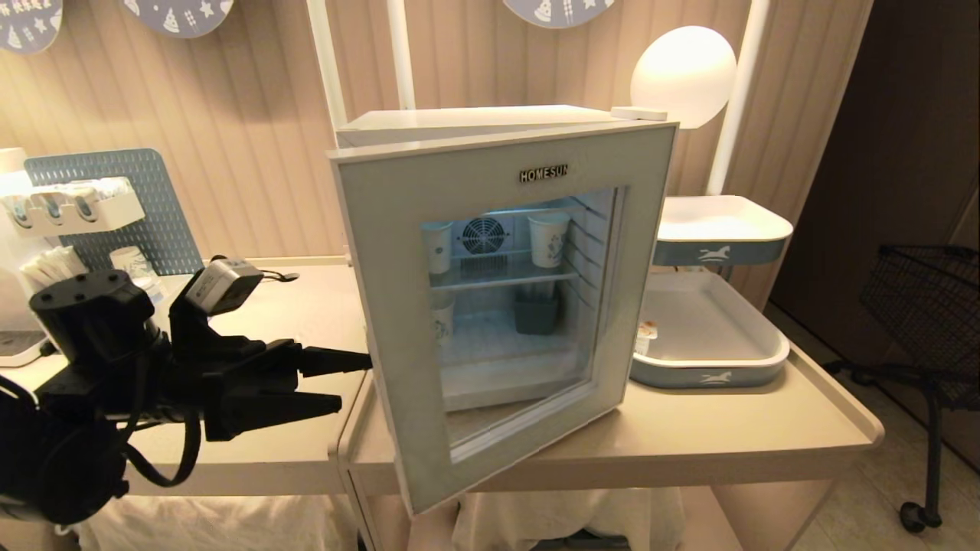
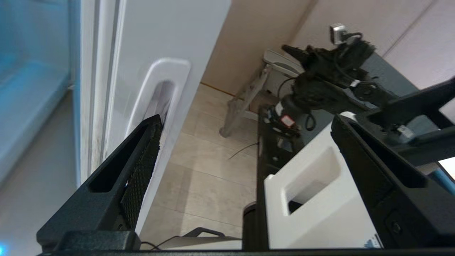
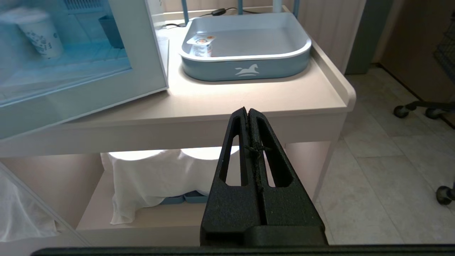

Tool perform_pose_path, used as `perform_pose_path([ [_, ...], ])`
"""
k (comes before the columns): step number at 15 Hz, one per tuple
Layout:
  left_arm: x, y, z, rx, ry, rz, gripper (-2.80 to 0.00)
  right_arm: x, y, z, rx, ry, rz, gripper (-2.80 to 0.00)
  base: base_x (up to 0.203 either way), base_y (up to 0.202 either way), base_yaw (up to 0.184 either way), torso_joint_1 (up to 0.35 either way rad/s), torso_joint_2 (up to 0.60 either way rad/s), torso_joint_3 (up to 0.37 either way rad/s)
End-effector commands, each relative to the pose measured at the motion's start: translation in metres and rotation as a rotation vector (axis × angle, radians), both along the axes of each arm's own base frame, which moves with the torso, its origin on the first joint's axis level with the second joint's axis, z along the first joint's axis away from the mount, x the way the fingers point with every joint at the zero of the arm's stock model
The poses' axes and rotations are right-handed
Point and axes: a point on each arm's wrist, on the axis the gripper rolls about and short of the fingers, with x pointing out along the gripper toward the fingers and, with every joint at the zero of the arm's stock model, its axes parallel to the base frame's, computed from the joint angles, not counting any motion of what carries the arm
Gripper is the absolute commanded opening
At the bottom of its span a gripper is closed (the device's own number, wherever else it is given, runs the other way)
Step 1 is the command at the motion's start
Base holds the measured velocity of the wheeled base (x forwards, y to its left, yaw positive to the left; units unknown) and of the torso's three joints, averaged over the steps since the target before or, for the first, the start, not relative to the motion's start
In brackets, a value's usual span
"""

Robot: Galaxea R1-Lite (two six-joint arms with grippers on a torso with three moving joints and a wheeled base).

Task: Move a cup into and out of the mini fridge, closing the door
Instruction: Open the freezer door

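Observation:
The white mini fridge point(image 1: 475, 122) stands on the table with its door point(image 1: 383, 252) swung partly open, its handle edge toward me. My left gripper point(image 1: 354, 380) is open at that edge. In the left wrist view one finger point(image 2: 142, 160) lies against the door's recessed handle point(image 2: 160, 92), and the left gripper point(image 2: 245, 121) has nothing between its fingers. My right gripper point(image 3: 247, 110) is shut and empty, parked low in front of the table. Tall paper cups point(image 1: 549, 237) stand on the fridge shelves.
A blue-and-white tray point(image 1: 712, 367) right of the fridge holds a small cup with an orange-marked lid point(image 3: 201, 44). A second tray point(image 1: 720, 229) sits on a stand behind it. A pegboard rack point(image 1: 92, 207) stands at back left, and a wire basket cart point(image 1: 926, 306) at far right.

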Motion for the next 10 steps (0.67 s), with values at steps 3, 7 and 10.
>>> perform_pose_path([
  [3, -0.012, 0.009, 0.0, 0.0, -0.007, 0.062, 0.0, 0.0, 0.0, 0.0, 0.0, 0.0, 0.0, -2.8, 0.0, 0.0, 0.0, 0.0, 0.0, 0.0],
  [7, -0.011, 0.036, -0.01, 0.001, 0.033, 0.168, 0.0, 0.0, 0.0, 0.0, 0.0, 0.0, 0.0, -2.8, 0.0, 0.0, 0.0, 0.0, 0.0, 0.0],
  [10, -0.005, 0.06, -0.02, -0.001, 0.065, 0.256, 0.0, 0.0, 0.0, 0.0, 0.0, 0.0, 0.0, -2.8, 0.0, 0.0, 0.0, 0.0, 0.0, 0.0],
])
